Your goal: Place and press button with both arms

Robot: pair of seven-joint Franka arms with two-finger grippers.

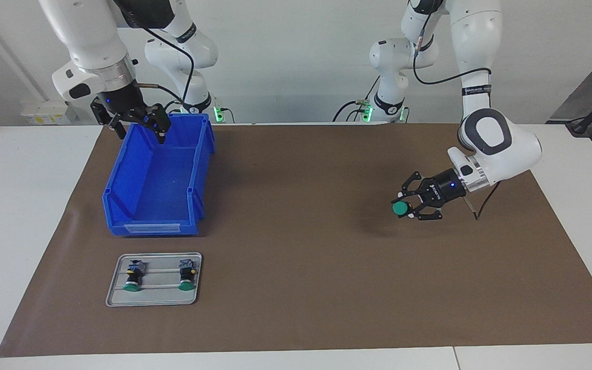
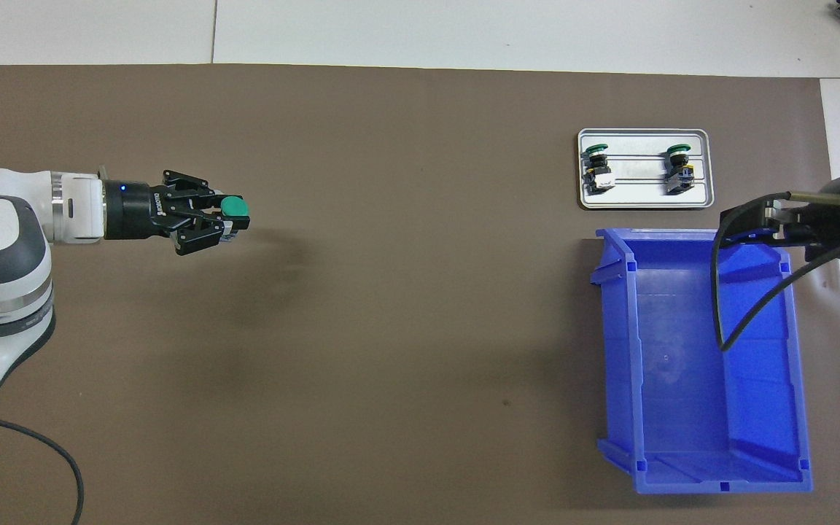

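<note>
**A:** Where is the button?

**B:** One green-capped button (image 1: 400, 208) sits between the fingers of the left gripper (image 1: 404, 204), which is closed on it and holds it in the air over the bare brown mat (image 1: 301, 231), toward the left arm's end of the table. The gripper slants downward, cap pointing toward the middle of the table.

**A:** Any others?

**B:** Two more buttons (image 1: 132, 277) (image 1: 187, 276) lie side by side, apart, on a small grey tray (image 1: 154, 298) toward the right arm's end.

**A:** What else is around?

**B:** A blue bin (image 1: 157, 180) stands just beside the tray, nearer to the robots. The right gripper (image 1: 139, 126) hangs over the bin's rim at the tray's end, fingers spread wide and holding nothing.

**A:** Anything in the left gripper's way?

**B:** The mat under it is bare; bin and tray are well apart from it.
</note>
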